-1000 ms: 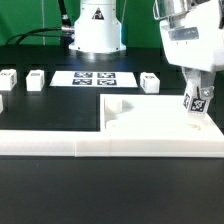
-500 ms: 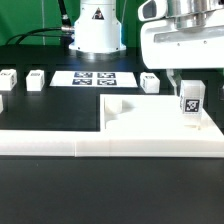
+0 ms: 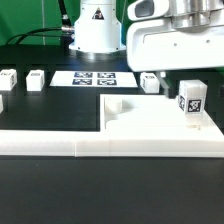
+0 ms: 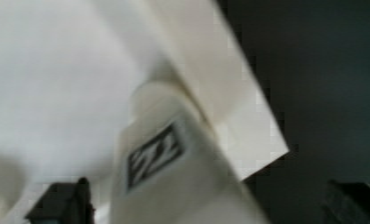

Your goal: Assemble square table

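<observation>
The square tabletop [image 3: 145, 118] is a thick white slab lying flat against the long low white wall. One white tagged leg [image 3: 190, 101] stands upright on its corner at the exterior view's right. My gripper [image 3: 188, 82] hangs just above this leg, jaws open, fingers wide of it and holding nothing. In the wrist view the leg [image 4: 164, 150] rises between the two dark fingers [image 4: 61, 203], clear of both, with the tabletop [image 4: 57, 90] behind it. Another leg [image 3: 150, 82] lies behind the slab, partly hidden by my hand.
Three loose legs lie at the exterior view's left [image 3: 8, 78], [image 3: 36, 78], [image 3: 1, 102]. The marker board [image 3: 95, 77] lies in front of the robot base [image 3: 97, 30]. The long low white wall [image 3: 90, 146] runs along the front.
My gripper held the leg tilted at the slab's right corner a second ago. It has let go, and the leg now stands upright by itself.
</observation>
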You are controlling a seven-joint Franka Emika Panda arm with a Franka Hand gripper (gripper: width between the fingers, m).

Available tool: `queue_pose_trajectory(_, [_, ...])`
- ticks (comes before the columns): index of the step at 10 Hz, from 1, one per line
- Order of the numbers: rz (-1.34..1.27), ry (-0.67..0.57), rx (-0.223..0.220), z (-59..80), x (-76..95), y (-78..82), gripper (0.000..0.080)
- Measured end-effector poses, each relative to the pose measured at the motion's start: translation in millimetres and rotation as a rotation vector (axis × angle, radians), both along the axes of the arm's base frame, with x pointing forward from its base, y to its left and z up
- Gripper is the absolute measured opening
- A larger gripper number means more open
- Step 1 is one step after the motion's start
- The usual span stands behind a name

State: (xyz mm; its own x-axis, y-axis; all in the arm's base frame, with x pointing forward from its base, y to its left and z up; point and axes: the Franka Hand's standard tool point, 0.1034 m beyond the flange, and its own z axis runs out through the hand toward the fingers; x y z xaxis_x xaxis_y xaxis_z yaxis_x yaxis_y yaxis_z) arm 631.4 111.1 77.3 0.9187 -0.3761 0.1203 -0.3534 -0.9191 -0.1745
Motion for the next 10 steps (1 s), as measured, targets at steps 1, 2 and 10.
queue_pose_trajectory(1, [0.074,-0.01,-0.019,0.0,0.5,-2.2,0.0649])
queue_pose_trajectory(2, [0.174,-0.022,-0.04,-0.2,0.6,-3.1,0.0649])
queue_pose_trajectory(10, [0.232,-0.026,-0.063,-0.8,-0.2,1.9,0.0378])
